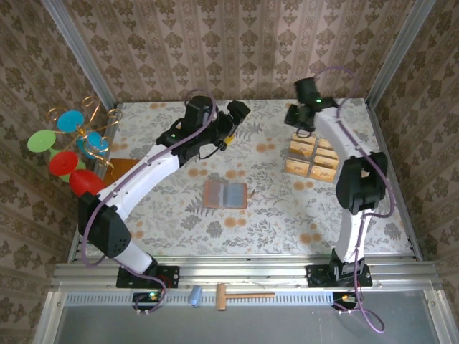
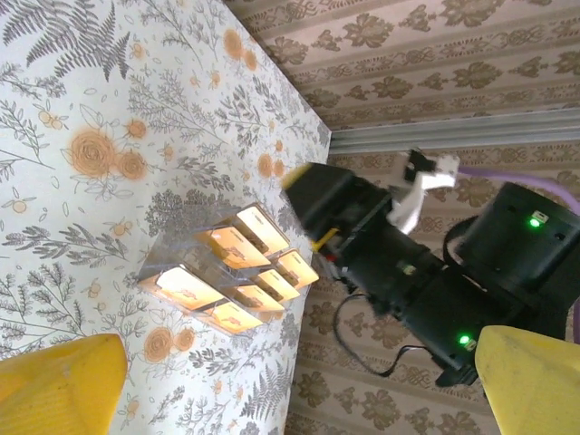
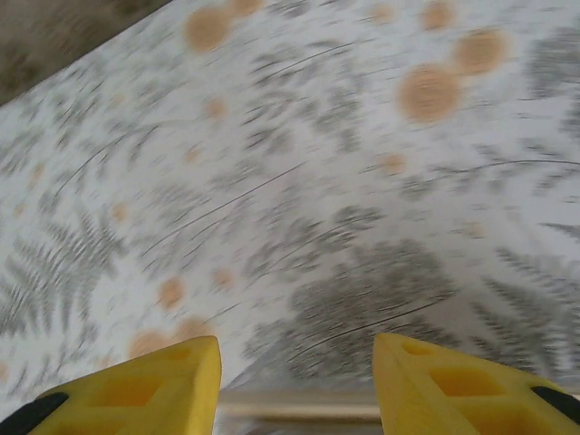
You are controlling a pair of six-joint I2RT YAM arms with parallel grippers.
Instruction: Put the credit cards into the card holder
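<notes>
Leftward, the left gripper (image 2: 299,372) gapes wide, empty. Mid-table lies the card holder (image 1: 225,194), opened flat. Rightward, credit cards (image 1: 313,156) stand in a clear rack (image 2: 168,249), just nearside of the half-open, empty right gripper (image 3: 297,353), the closer one.

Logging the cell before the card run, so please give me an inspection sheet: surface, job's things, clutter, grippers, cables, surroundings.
Surface: floral-print tablecloth, lying flat.
Job's things: about six tan-gold striped cards in a clear plastic rack; reddish-brown leather wallet lying open mid-table, greyish inside up.
Clutter: orange-brown flat board and coloured discs on a gold wire stand at left; wooden mallet and small blue cylinder on the near rail.
Grippers: left gripper jaws wide open, empty; right gripper jaws apart, empty, over bare cloth.
Cables: purple cables run along both arms.
Surroundings: brown patterned wallpaper walls on three sides.
</notes>
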